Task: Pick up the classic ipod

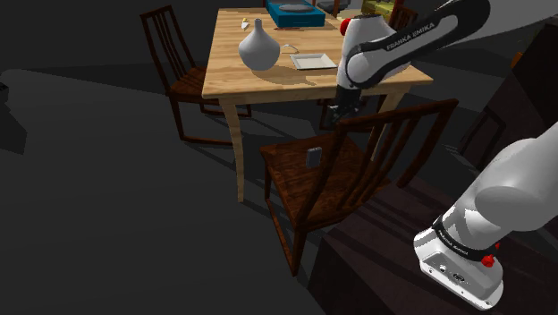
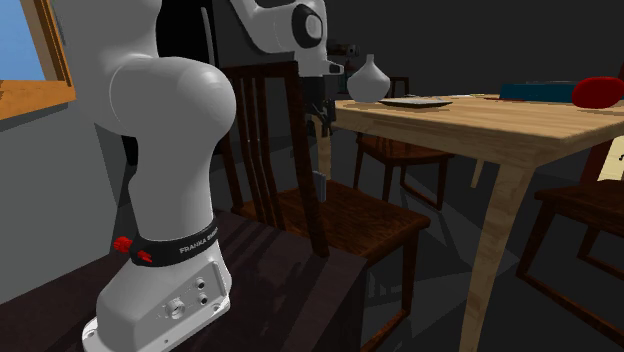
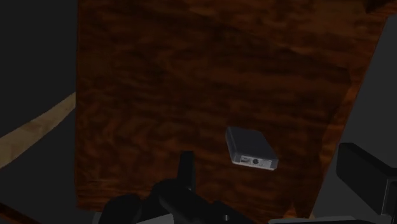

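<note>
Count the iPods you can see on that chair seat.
1. The grey ipod stands upright on the dark wooden chair seat. In the shoulder view the chair's back covers part of the seat, so another could be hidden.

Dark, grained wood on the chair seat [image 3: 191, 76]; pale, smooth wood on the table [image 1: 234, 70]; matt grey casing on the ipod [image 3: 249, 146]; glossy white arm [image 2: 170, 110].

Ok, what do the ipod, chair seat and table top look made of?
ipod: smooth grey casing, metal or plastic, can't tell which.
Chair seat: dark reddish wood, going by the swirled grain.
Table top: pale wood, matte, with faint grain.
</note>
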